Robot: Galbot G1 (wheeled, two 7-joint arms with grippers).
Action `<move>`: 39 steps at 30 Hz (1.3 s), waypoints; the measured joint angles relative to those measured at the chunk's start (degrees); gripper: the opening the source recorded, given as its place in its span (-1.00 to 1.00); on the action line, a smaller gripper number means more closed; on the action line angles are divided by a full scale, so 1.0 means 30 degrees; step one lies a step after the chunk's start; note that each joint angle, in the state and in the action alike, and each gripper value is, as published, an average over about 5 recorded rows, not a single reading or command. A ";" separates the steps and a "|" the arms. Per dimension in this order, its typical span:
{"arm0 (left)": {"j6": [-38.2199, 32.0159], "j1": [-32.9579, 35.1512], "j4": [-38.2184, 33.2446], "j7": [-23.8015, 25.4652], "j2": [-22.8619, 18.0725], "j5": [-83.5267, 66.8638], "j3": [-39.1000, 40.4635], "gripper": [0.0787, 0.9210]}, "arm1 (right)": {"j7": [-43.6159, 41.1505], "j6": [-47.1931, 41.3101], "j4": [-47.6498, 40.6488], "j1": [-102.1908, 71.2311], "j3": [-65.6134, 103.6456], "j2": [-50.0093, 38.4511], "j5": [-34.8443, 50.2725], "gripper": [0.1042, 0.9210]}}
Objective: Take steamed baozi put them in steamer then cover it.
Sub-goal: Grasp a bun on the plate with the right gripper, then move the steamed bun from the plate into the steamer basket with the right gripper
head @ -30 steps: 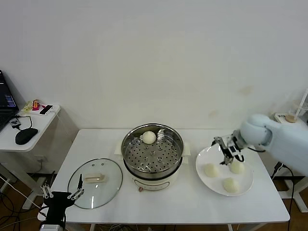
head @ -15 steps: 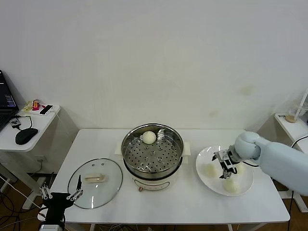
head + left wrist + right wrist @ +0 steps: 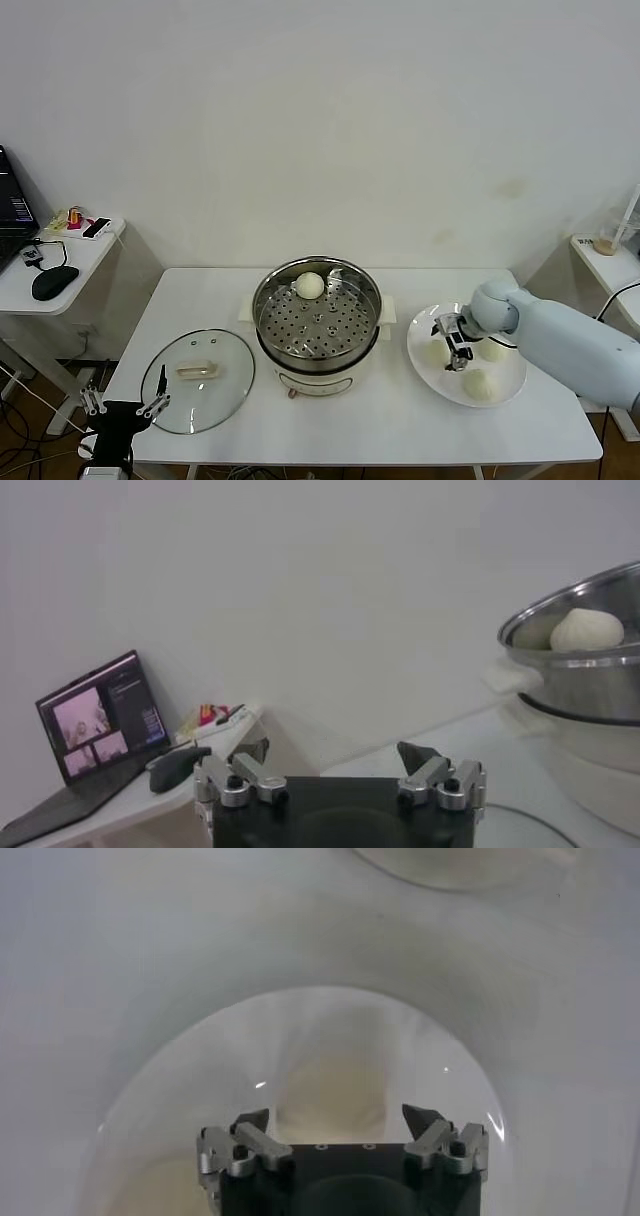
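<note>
On plate (image 3: pixel 500 392): baozi (image 3: pixel 330 1088) between open right gripper (image 3: pixel 338 1120) jaws.

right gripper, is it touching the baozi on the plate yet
Cannot tell. In the right wrist view the open right gripper straddles a baozi on the plate; neither contact nor a gap shows plainly.

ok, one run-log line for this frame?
phase: reach | right pincer: open, over cream-white round bun on white plate | steel steamer pot: one bun inside | left pincer: open, parked

Cream-white baozi (image 3: pixel 310 285) in shiny perforated steel steamer (image 3: pixel 317 318); white plate (image 3: pixel 500 392).
</note>
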 measured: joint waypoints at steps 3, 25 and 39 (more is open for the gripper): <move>0.0001 -0.0026 0.0016 0.0000 0.0000 0.0000 0.0014 0.77 | -0.0062 -0.0072 -0.0314 -0.0061 0.0181 0.0233 -0.0145 0.66; 0.0019 0.0065 -0.0266 0.0002 0.0040 -0.0057 0.0007 0.77 | -0.1841 -0.0325 -0.0128 0.1996 -0.0588 -0.0306 0.0770 0.22; -0.0002 -0.0138 -0.0329 0.0003 0.0179 -0.0207 0.0139 0.77 | -0.1592 -0.1656 0.2509 0.8679 -0.3844 -0.0501 0.5020 0.25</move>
